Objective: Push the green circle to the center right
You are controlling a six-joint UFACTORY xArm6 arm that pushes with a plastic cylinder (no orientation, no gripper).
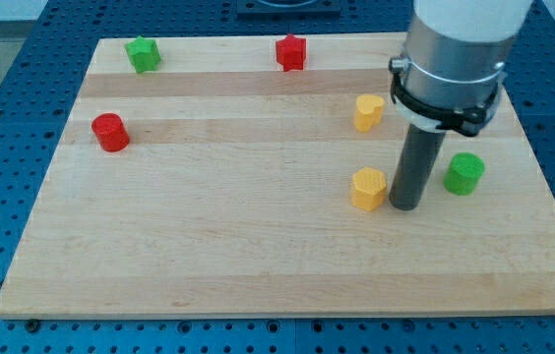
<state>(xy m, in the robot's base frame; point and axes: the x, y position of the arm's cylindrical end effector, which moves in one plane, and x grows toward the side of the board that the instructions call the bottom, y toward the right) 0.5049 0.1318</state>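
The green circle (464, 173) stands on the wooden board (209, 236) near the view's right edge, about mid-height. My tip (404, 206) rests on the board just left of it, with a small gap between them. A yellow block (368, 189), roughly hexagonal, sits right next to the tip on its left side, almost touching.
A second yellow block (368, 112) lies above the tip, near the arm's grey body (450, 49). A red star-like block (290, 52) and a green star-like block (144, 54) sit along the top edge. A red cylinder (110, 132) is at the left.
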